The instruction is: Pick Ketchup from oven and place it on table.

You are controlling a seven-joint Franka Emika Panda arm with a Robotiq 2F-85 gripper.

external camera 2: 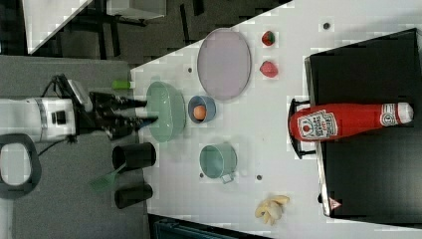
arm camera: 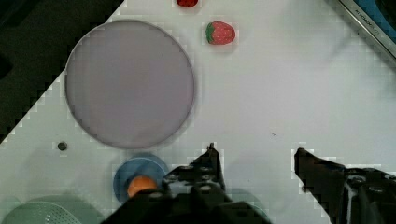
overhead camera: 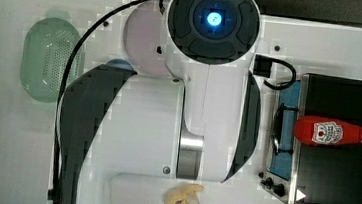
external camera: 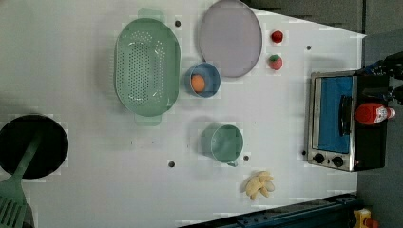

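On top of the table (external camera: 285, 123), at the left view's right edge, sat the oven (external camera: 340, 121) with its door closed, so the ketchup (overhead camera: 334, 133) was lying on the black roof instead of inside. Well apart from it, the gripper (arm camera: 254, 161) hovered over bare tabletop, fingers spread and empty, probably ready for the reach.

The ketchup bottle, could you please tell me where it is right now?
The ketchup lies on its side on the oven's black top, at the top view's right, its base overhanging the blue glass door.
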